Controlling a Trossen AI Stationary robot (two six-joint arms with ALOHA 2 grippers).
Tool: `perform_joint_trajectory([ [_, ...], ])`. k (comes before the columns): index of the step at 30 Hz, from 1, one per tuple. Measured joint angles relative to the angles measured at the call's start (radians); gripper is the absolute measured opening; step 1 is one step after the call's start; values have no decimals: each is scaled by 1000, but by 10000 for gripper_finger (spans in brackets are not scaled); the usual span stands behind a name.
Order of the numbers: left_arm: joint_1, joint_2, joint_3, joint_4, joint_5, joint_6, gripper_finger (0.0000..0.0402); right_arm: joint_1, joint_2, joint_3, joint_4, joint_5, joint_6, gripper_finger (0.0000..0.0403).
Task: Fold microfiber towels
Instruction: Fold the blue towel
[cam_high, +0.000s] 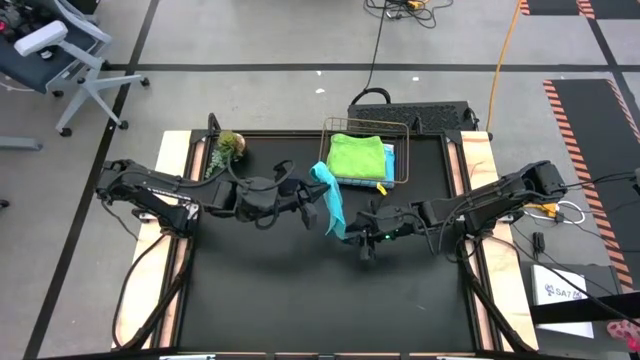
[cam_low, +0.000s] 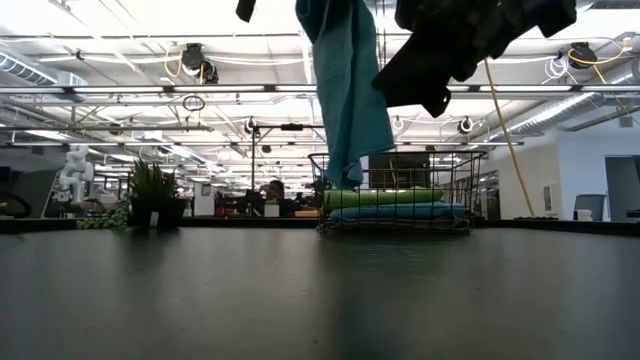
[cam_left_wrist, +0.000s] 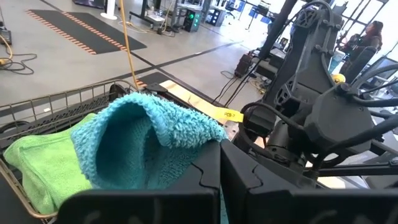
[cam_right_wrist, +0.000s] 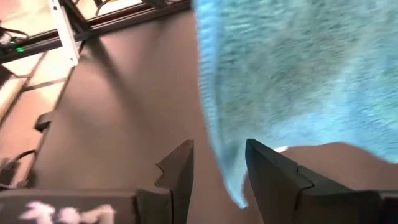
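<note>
The teal towel (cam_high: 333, 208) hangs from my left gripper (cam_high: 313, 200) above the middle of the dark table; in the low view the towel (cam_low: 348, 100) is clear of the tabletop. My right gripper (cam_high: 352, 235) is open at the towel's lower end, and the towel's lower corner (cam_right_wrist: 235, 190) lies between its fingers. The lime green towel (cam_high: 356, 156) lies folded on the sky blue one (cam_high: 390, 165) in the wire basket (cam_high: 365, 121) at the far edge. The white and hot pink towels are not in view. My left gripper pinches the teal towel's upper part (cam_left_wrist: 186, 149) between its two shut fingers; the cloth bunches up in a fold past the fingertips. The rest hangs slack below the gripper, lifted clear of the table. My right gripper's open fingers (cam_right_wrist: 273, 174) stand on either side of the towel's lower corner; I cannot tell whether they touch it.
A small green plant (cam_high: 228, 145) stands at the table's far left. The wire basket (cam_low: 400, 195) stands at the far middle, just behind the hanging towel. The dark table surface (cam_high: 320, 300) in front of both arms is bare.
</note>
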Motion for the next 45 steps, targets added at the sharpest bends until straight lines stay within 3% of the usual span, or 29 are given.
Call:
perform_joint_trajectory([
  [10,0,0,0,2,0,-3,2,-27,46,0,3,72,-37,133],
  [13,0,0,0,3,2,-6,1,-35,87,0,9,61,1,101],
  [17,-1,0,0,-1,6,-6,4,-28,111,0,15,14,7,15],
  [26,-8,-1,0,-105,36,-61,5,1,85,0,19,20,23,1],
  [37,-55,-1,0,-348,44,-274,5,47,-109,0,-97,17,49,1],
  [45,-86,2,0,-530,192,-490,5,77,-294,0,-136,17,64,0],
])
